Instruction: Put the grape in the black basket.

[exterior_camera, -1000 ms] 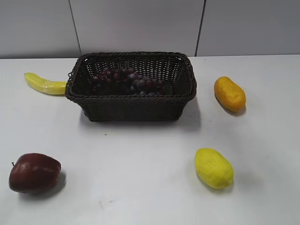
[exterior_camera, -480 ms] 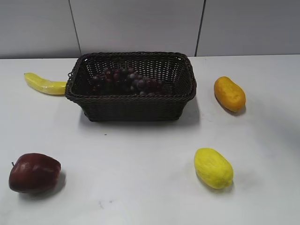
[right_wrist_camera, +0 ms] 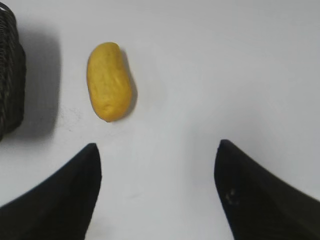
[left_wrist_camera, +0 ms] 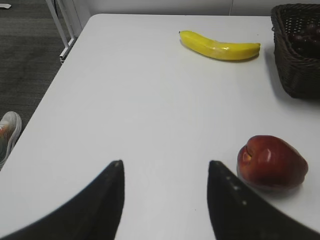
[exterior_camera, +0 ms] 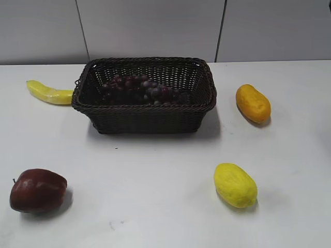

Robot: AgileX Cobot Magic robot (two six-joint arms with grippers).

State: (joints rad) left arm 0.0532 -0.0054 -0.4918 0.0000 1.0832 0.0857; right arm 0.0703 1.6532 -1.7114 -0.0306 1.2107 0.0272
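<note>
The grape (exterior_camera: 137,89), a cluster of small round dark purple berries, lay inside the black basket (exterior_camera: 145,116), a rectangular woven wicker container with a braided rim and flared sides. On the smooth white table (exterior_camera: 155,181) stood a glossy dark red apple (exterior_camera: 37,190), a curved yellow banana (exterior_camera: 49,93), a dimpled yellow lemon (exterior_camera: 236,185) and an oblong orange fruit (exterior_camera: 253,103). The left gripper (left_wrist_camera: 165,167) was spread wide over bare table beside the apple. The right gripper (right_wrist_camera: 157,150) was likewise spread wide, holding nothing.
</note>
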